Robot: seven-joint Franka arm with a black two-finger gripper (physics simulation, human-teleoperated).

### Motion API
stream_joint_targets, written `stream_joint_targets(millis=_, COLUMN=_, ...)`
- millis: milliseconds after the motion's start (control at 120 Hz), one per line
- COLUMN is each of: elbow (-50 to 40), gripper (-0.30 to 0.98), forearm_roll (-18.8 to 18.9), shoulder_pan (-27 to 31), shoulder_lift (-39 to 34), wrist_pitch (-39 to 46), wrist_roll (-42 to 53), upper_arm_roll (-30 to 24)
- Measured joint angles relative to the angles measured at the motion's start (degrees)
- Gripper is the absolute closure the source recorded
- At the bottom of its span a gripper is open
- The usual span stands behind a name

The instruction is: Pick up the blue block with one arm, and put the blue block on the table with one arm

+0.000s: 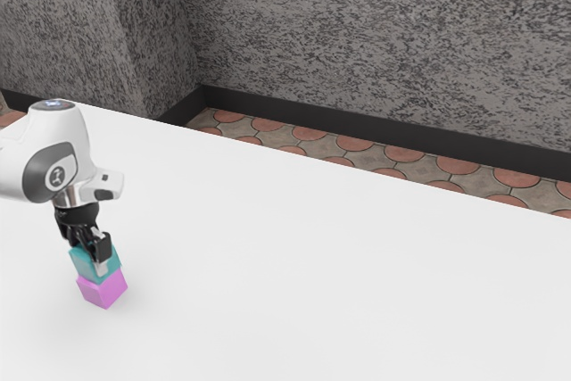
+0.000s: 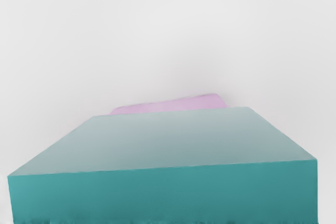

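At the exterior view's lower left, my gripper (image 1: 96, 261) is shut on the blue block (image 1: 82, 261), a teal cube. One fingertip rests against its near side; the cube hides the opposite fingertip. Directly beneath is a pink block (image 1: 103, 289), slightly offset toward the exterior view's right; whether the two cubes touch is unclear. In the wrist view, the blue block (image 2: 165, 192) looms large under my hand, and part of the pink block (image 2: 173, 103) peeks out from behind it.
The white table (image 1: 339, 265) spreads out around the blocks. Its far edge runs diagonally before a tiled floor (image 1: 357, 142) and a rough grey wall (image 1: 375, 33).
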Motion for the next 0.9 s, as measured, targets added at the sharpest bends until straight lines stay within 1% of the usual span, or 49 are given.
stream_joint_targets(millis=67, elbow=0.8, gripper=0.31, forearm_roll=0.0, shoulder_pan=0.3, shoulder_lift=-1.3, wrist_pitch=0.0, wrist_roll=-0.1, upper_arm_roll=-1.2)
stream_joint_targets(millis=175, elbow=3.6, gripper=0.32, forearm_roll=-0.8, shoulder_pan=-0.2, shoulder_lift=-2.0, wrist_pitch=-0.4, wrist_roll=-0.4, upper_arm_roll=-6.0)
stream_joint_targets(millis=225, elbow=4.4, gripper=0.32, forearm_roll=-1.4, shoulder_pan=-0.8, shoulder_lift=-1.6, wrist_pitch=-0.7, wrist_roll=-0.5, upper_arm_roll=-7.3)
stream_joint_targets(millis=458, elbow=8.2, gripper=0.32, forearm_roll=-2.9, shoulder_pan=-1.3, shoulder_lift=4.7, wrist_pitch=-1.0, wrist_roll=-1.0, upper_arm_roll=-10.5)
stream_joint_targets(millis=667, elbow=8.9, gripper=0.31, forearm_roll=-3.1, shoulder_pan=-3.5, shoulder_lift=6.5, wrist_pitch=-0.9, wrist_roll=-1.3, upper_arm_roll=-10.8)
stream_joint_targets(millis=708, elbow=8.9, gripper=0.27, forearm_roll=-3.2, shoulder_pan=-4.0, shoulder_lift=6.7, wrist_pitch=-0.9, wrist_roll=-1.3, upper_arm_roll=-10.8)
stream_joint_targets(millis=900, elbow=8.9, gripper=0.14, forearm_roll=-3.9, shoulder_pan=-5.5, shoulder_lift=7.5, wrist_pitch=-1.0, wrist_roll=-0.9, upper_arm_roll=-10.9)
